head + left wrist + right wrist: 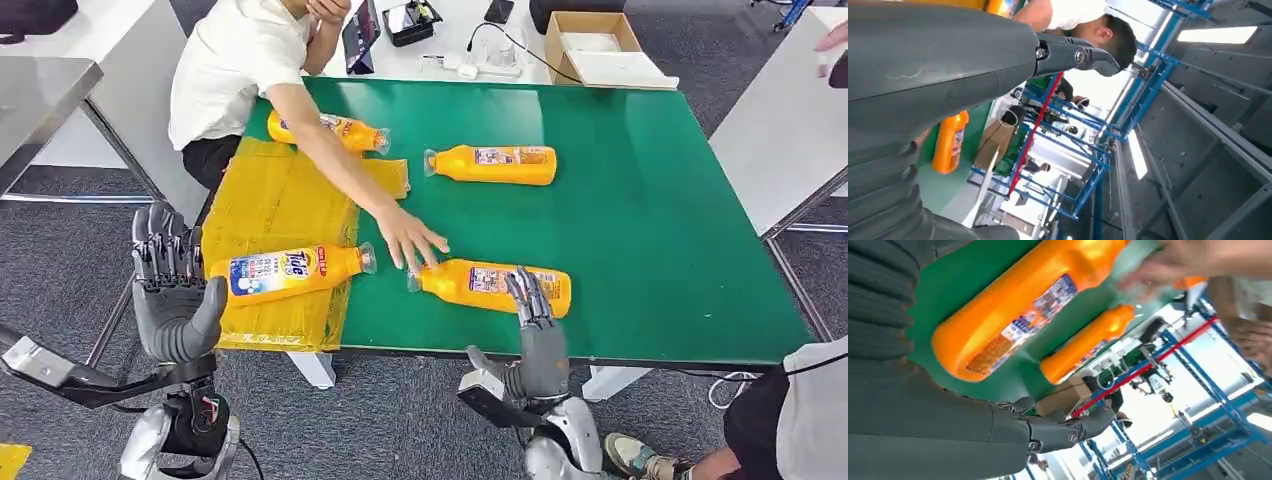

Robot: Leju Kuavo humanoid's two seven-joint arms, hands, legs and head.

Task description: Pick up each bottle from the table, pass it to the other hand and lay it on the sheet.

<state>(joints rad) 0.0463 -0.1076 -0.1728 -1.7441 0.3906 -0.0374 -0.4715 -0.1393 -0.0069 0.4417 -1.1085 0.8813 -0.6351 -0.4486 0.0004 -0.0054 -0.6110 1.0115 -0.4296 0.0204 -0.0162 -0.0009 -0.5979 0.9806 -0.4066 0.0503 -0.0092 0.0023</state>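
the green desk carries a yellow sheet along its left edge, where two bottles already lie; two more wait on bare green. a person's hand steadies the near bottle by its cap. the right hand, fingers spread and empty, reaches at that bottle's base; the left hand waits spread off the left edge, likely for the handover.

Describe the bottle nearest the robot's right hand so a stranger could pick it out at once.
On the green table, look along the near edge, right of the yellow sheet. There an orange bottle lies on bare green just beyond the right hand. Unlike the others, a person's hand rests at its cap.
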